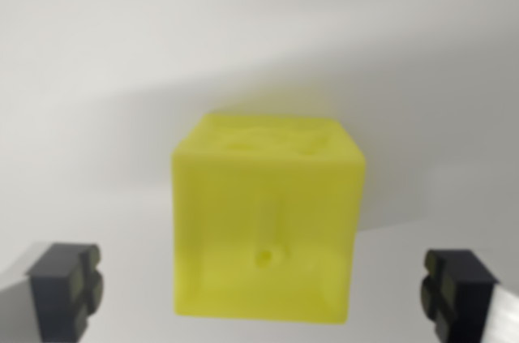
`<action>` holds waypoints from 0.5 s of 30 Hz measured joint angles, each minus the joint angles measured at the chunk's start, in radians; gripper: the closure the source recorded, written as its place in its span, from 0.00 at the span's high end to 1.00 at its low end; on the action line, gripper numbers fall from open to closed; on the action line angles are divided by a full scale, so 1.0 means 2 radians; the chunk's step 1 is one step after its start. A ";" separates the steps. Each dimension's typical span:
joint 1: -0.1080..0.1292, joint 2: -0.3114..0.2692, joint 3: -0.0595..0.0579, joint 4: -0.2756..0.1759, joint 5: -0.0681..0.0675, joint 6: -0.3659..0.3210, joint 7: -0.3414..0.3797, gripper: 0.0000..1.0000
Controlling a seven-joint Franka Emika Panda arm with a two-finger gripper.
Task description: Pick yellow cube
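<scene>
Pale grey-white counter (97,51) filling nearly the whole wrist view, plain and matte, crossed by a broad soft shadow running from the wrist view's left up toward its right, behind the cube.

Next in size, yellow cube (266,225), translucent lime-yellow, standing upright between the two fingers of the tool and slightly ahead of them. Front face turned toward the camera, top face visible with faint raised relief too blurred to read. Small round dimple low on the front face, with a faint vertical line above it. Bottom edge of the cube close to the lower border of the frame. Somewhat out of focus overall.

Smallest, the tool (263,290): two dark fingertips (66,288) at the lower corners of the frame, one on the wrist view's left and one on its right, each on a pale metal finger. Spread wide apart, well clear of both side faces of the cube, bare counter showing in each gap. No contact with the cube on either side; cube roughly centred in the span, a little nearer the right-hand fingertip than the left-hand one.
</scene>
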 joint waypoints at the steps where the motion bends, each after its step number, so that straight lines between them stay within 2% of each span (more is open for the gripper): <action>1: 0.000 0.002 0.000 0.001 0.000 0.002 0.000 1.00; 10: 0.004 0.045 0.000 0.031 -0.004 0.014 0.009 1.00; 15: 0.003 0.062 0.000 0.031 -0.007 0.031 0.011 1.00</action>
